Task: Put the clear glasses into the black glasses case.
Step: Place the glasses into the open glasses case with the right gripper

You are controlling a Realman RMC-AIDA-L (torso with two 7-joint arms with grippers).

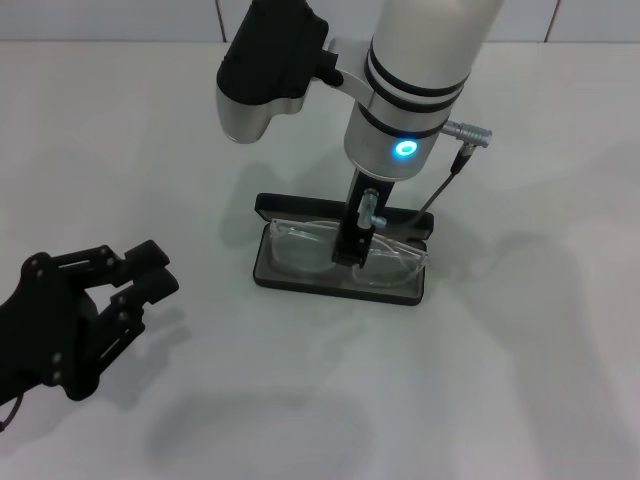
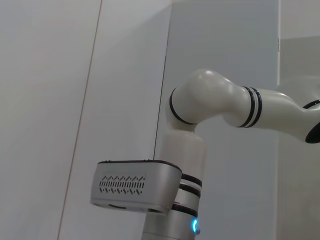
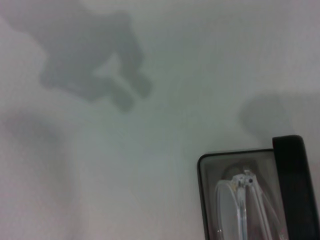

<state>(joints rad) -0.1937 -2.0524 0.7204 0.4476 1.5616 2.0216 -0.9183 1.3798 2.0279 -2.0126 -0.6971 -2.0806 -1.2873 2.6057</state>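
Clear glasses (image 1: 345, 256) lie inside the open black glasses case (image 1: 338, 283), folded, their lens curving across its grey tray. Right gripper (image 1: 353, 247) stands straight down over the middle of the glasses, its narrow black fingers close around the bridge; whether the jaws actually pinch the frame or stand just off it cannot be told. The case lid (image 1: 300, 207) stands raised behind the tray, on its far side. Left gripper (image 1: 140, 275) hovers high at the near left, well apart from the case, its black fingers nearly closed and holding nothing. Case and glasses sit on a plain white tabletop (image 1: 520, 380) that carries soft shadows of both arms. Behind it runs a pale wall (image 1: 120, 20) with thin vertical seams
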